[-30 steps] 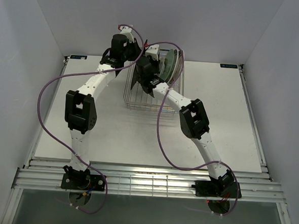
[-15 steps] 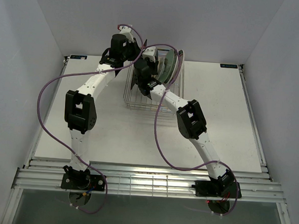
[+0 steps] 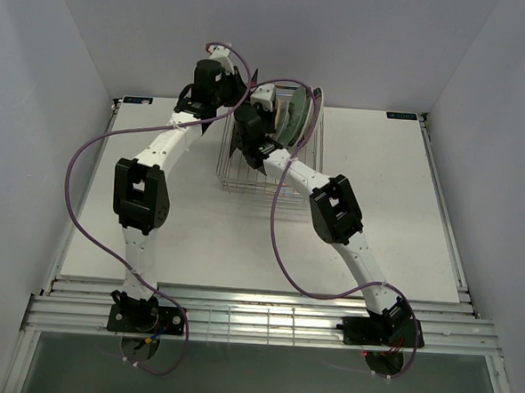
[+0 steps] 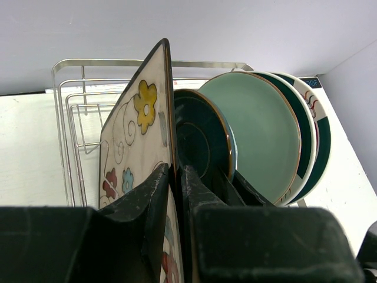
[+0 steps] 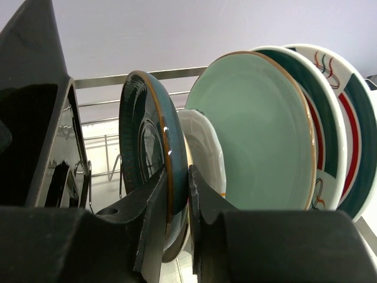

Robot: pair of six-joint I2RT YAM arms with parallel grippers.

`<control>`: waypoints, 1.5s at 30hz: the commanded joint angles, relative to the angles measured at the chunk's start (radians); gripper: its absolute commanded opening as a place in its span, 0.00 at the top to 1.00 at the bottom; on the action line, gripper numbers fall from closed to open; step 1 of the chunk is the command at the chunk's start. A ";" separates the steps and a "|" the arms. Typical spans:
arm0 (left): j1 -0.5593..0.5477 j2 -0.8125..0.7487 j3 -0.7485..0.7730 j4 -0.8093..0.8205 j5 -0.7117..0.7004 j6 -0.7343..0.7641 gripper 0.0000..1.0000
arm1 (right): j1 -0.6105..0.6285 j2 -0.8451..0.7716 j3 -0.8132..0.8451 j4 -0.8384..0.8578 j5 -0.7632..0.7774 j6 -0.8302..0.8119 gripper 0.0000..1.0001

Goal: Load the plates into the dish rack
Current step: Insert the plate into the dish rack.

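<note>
Left tool (image 4: 175,180) pinches the floral plate (image 4: 138,130) and right tool (image 5: 178,186) pinches the teal plate (image 5: 147,135), both held on edge at the rack (image 4: 70,112) so each stands upright in it.

Dish rack (image 3: 246,179) near half: open wire, passable. Far half: upright plates (image 3: 296,117) packed tight; left arm (image 3: 172,138), right arm (image 3: 304,172) crowd overhead.

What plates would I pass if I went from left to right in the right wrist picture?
You'd pass the dark teal plate → small cream plate → big pale green plate → first white plate with a teal and red rim → second white plate with a teal and red rim.
</note>
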 commanded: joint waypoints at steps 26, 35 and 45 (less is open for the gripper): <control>0.011 -0.034 -0.031 -0.092 0.020 0.005 0.80 | 0.025 -0.047 -0.044 -0.016 -0.093 0.202 0.71; 0.011 -0.029 -0.030 -0.092 0.023 0.005 0.80 | 0.024 -0.128 -0.139 0.022 -0.090 0.208 0.65; 0.015 -0.009 0.001 -0.106 0.029 0.004 0.80 | 0.028 -0.407 -0.517 0.182 -0.113 0.223 0.64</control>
